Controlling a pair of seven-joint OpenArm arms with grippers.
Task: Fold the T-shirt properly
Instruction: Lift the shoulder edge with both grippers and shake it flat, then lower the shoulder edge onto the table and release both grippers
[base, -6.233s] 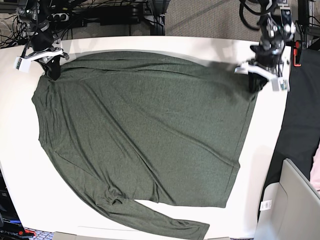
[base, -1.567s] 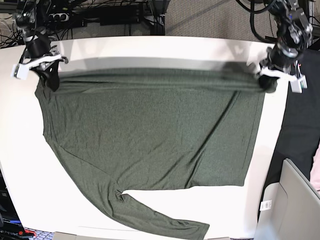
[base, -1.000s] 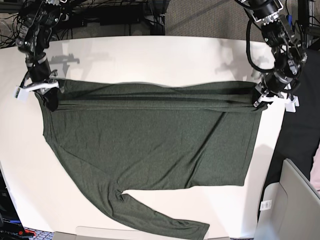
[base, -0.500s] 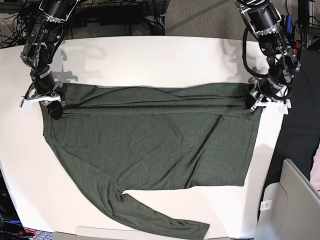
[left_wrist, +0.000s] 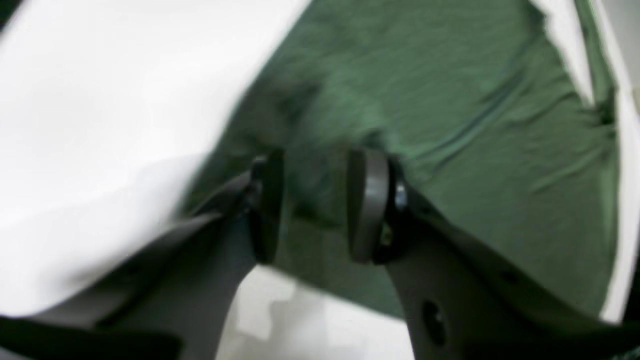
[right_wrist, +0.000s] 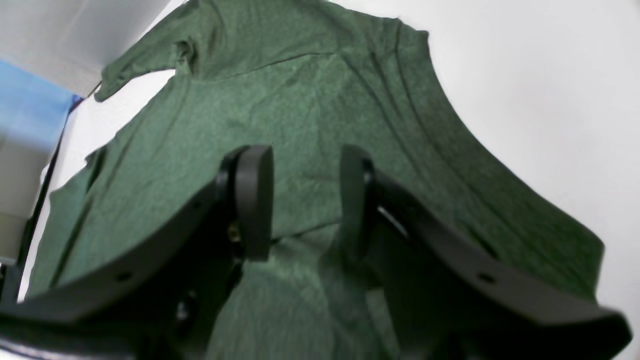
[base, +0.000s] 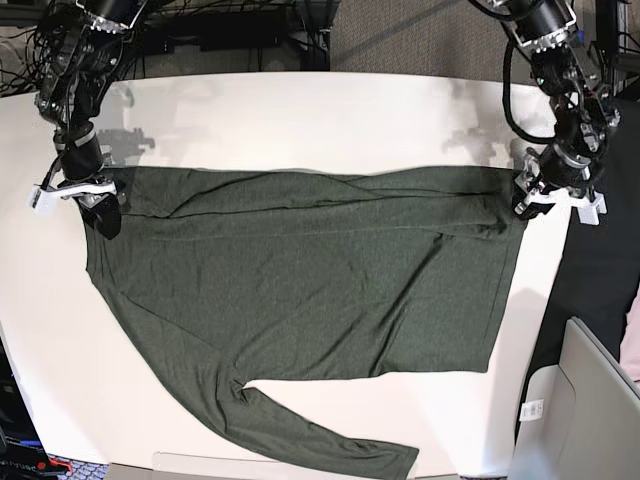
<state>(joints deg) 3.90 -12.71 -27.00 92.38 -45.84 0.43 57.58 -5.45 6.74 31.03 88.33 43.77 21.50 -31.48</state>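
At the upper left of the base view, your right gripper (base: 100, 212) sits at the corner of the dark olive-green heathered knit T-shirt (base: 300, 290), which lies spread across the white worktop (base: 300, 120) with a narrow band along its top edge turned down onto the body. In the right wrist view the pads (right_wrist: 255, 200) stand partly apart with fabric lying between and below them, not pinched, so that corner looks let go. Lift this gripper straight up before you move it sideways; the thin knit will likely cling to a pad and drag the new crease out of line.

Across the middle, the turned-down band runs from one gripper to the other with a few long wrinkles. Leave them for now, as pulling on a soft knit would probably skew the crease.

At the upper right of the base view, your left gripper (base: 527, 197) hovers above the opposite corner, just at the worktop's edge. The left wrist view is blurred, yet the jaws show a clear gap with green cloth behind them and nothing clamped. Clear it upward too. The long sleeve (base: 330, 440) trails toward the lower centre and likely needs folding in next.
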